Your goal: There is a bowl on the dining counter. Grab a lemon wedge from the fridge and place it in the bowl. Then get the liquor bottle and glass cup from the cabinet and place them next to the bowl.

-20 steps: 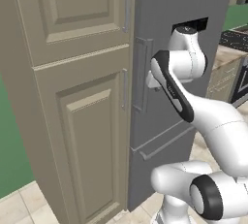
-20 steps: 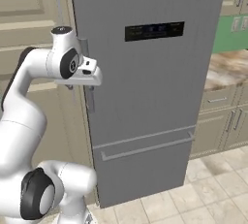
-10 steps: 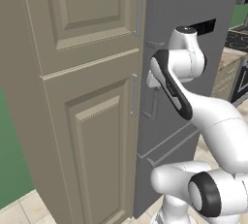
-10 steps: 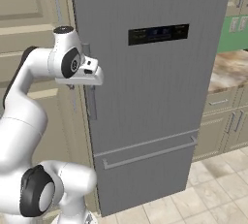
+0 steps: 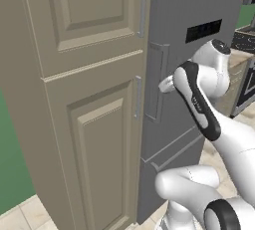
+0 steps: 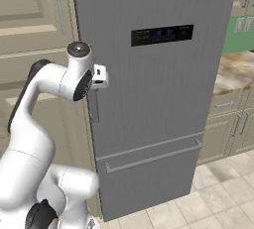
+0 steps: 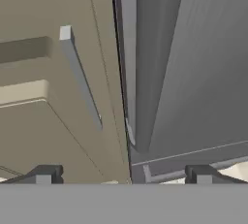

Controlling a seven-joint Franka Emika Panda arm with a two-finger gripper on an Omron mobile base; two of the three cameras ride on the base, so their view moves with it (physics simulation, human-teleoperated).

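The tall grey fridge point(image 6: 163, 99) stands shut, with a dark display panel point(image 6: 161, 34) on its door. Its long vertical handle point(image 5: 160, 59) runs down the door's left edge. My gripper point(image 5: 167, 83) is open and sits right at that handle, about halfway up the door, also seen as the gripper point(image 6: 101, 80) from the right. In the hand view the gripper point(image 7: 122, 174) has wide-apart fingertips point(image 7: 43, 174) with nothing between them, and the fridge handle point(image 7: 145, 72) lies just ahead. The bowl, lemon wedge, liquor bottle and glass cup are out of view.
A tall beige panelled cupboard point(image 5: 74, 99) stands tight against the fridge's left side, its own bar handle point(image 7: 80, 80) close to the fridge's. A drawer front with a horizontal bar point(image 6: 154, 156) is below. A stone counter point(image 6: 238, 69) over beige cabinets is at the right.
The whole picture has shifted: the base has driven, and cupboard and fridge look closer. My hand stays at the fridge handle with the jaws open.
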